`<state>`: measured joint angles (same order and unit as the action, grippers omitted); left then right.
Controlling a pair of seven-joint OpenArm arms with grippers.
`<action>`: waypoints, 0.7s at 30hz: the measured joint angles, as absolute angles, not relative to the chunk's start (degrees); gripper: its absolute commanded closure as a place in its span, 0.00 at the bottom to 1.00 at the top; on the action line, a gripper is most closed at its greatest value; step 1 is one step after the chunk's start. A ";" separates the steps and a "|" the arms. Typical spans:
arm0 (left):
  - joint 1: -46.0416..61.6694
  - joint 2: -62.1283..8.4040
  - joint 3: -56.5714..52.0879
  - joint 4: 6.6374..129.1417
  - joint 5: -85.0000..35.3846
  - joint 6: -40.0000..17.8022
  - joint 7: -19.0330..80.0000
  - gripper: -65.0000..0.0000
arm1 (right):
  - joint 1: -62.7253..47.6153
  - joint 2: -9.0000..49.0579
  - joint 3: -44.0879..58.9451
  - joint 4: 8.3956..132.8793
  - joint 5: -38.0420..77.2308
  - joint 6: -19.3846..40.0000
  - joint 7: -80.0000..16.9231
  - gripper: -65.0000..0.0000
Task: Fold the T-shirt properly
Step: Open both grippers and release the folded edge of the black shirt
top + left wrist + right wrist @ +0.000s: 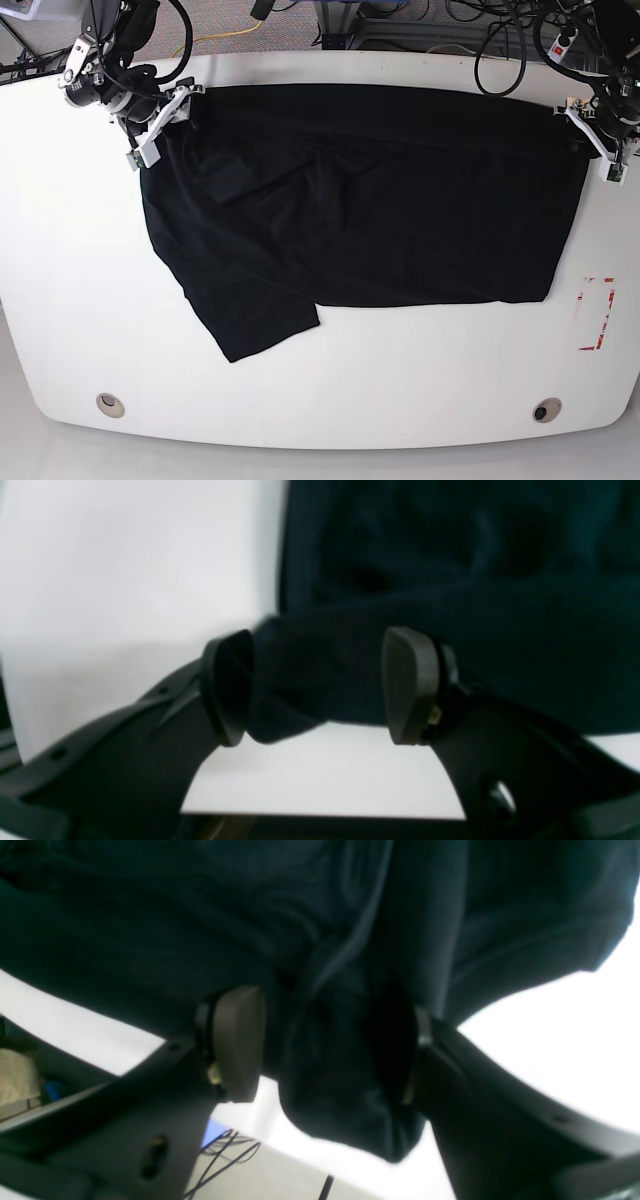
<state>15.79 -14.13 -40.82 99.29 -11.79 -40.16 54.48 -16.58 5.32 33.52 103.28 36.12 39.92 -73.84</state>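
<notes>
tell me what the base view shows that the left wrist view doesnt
Only the base view shows the whole T-shirt spread over the white table, one sleeve sticking out at the front, both arms at its far corners, and a red-marked label. Only the left wrist view shows the left gripper close up, jaws apart with a fold of cloth between them. Both show black fabric on white tabletop.

White table (330,390) with rounded corners is filling most of the base view, lit evenly from above. Two round grommet holes (111,404) are sitting near its front edge. A red-marked sticker (596,314) is lying near one side edge. Behind the table, cables (480,25) are trailing over grey carpet (215,20).
</notes>
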 measured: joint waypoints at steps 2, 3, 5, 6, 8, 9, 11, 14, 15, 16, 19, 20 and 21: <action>15.03 -14.00 -40.66 97.30 -10.83 -40.12 54.74 0.43 | -16.47 5.32 33.39 103.28 34.70 39.92 -72.84 0.67; 14.61 -14.04 -40.58 95.79 -10.72 -40.12 54.57 0.43 | -16.45 5.41 33.41 103.28 33.58 39.90 -72.34 0.72; 14.44 -14.20 -40.32 93.93 -10.74 -40.07 54.33 0.43 | -16.43 5.41 33.50 103.28 32.29 39.90 -71.94 0.80; 14.48 -14.26 -40.23 93.12 -10.66 -40.10 54.35 0.43 | -16.45 5.39 33.47 103.28 32.08 39.90 -71.77 0.82; 14.81 -14.31 -40.32 92.90 -10.28 -40.10 53.93 0.43 | -16.45 5.37 33.06 103.28 30.96 39.90 -71.79 0.82; 14.92 -14.33 -40.45 92.92 -10.28 -40.10 53.36 0.43 | -16.45 5.41 32.73 103.28 30.22 39.90 -71.70 0.82; 14.74 -14.41 -40.56 92.92 -10.31 -40.10 52.84 0.43 | -16.45 5.41 32.10 103.26 29.15 39.90 -71.48 0.82; 14.61 -14.96 -40.56 92.92 -10.74 -40.07 52.80 0.43 | -16.45 5.39 31.73 103.26 28.71 39.92 -70.50 0.80; 14.61 -15.14 -40.69 92.92 -10.72 -40.07 52.80 0.43 | -16.45 5.43 31.44 103.26 28.62 39.90 -70.52 0.79; 14.59 -15.27 -41.36 92.92 -10.76 -40.10 52.80 0.43 | -16.47 5.52 30.79 103.26 28.60 39.88 -70.50 0.79; 14.59 -15.16 -44.05 92.95 -10.96 -40.10 52.64 0.43 | -16.43 5.39 29.61 103.26 28.69 39.92 -70.50 0.82; 14.55 -15.20 -44.93 92.95 -10.87 -40.10 52.69 0.43 | -16.43 5.28 29.56 103.26 28.73 39.90 -70.39 0.85; 14.33 -15.25 -45.54 92.95 -10.70 -40.10 52.71 0.43 | -16.43 5.06 29.61 103.26 28.69 39.90 -70.22 0.89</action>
